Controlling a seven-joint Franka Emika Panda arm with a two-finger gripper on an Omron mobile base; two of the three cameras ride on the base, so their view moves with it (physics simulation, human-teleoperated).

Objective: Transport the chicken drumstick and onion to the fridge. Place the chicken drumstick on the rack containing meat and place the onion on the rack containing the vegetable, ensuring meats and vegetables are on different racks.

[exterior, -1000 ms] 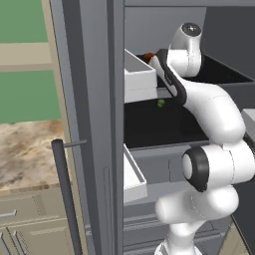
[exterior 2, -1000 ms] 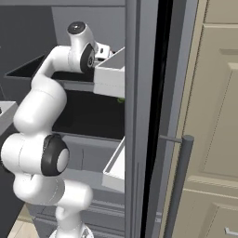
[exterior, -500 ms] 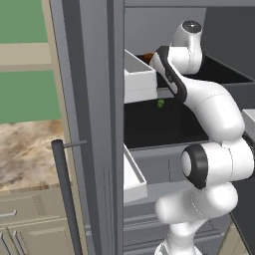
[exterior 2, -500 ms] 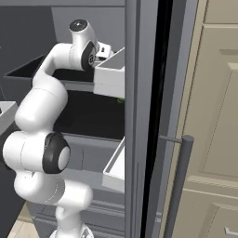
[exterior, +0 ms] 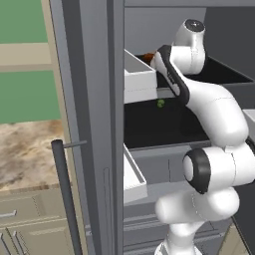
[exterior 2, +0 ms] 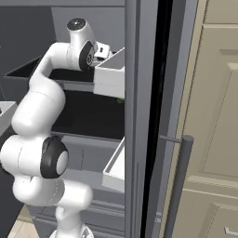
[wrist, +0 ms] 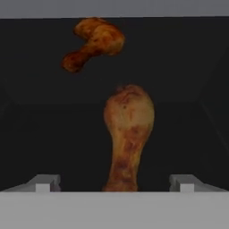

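In the hand view the chicken drumstick (wrist: 128,134) lies on the black upper shelf (wrist: 40,134), thick end away from me. It sits between the fingertips (wrist: 44,182) of my gripper (wrist: 114,183), which stands open with wide gaps on both sides. A second brown meat piece (wrist: 94,41) rests farther back on the same shelf (exterior: 224,74). My hand (exterior 2: 103,50) reaches into the fridge (exterior: 94,99) at that shelf's level. The tiny green vegetable (exterior: 161,103) sits on the lower black shelf (exterior: 149,127). The onion is out of view.
White door bins (exterior: 139,79) hang on the open fridge door beside my arm, with another bin (exterior: 133,174) lower down. A long dark door handle (exterior: 67,199) stands at the left. Beige cabinets (exterior 2: 209,116) flank the fridge on the right.
The arm's top joint has risen very slightly. The meat and the green piece have not moved.
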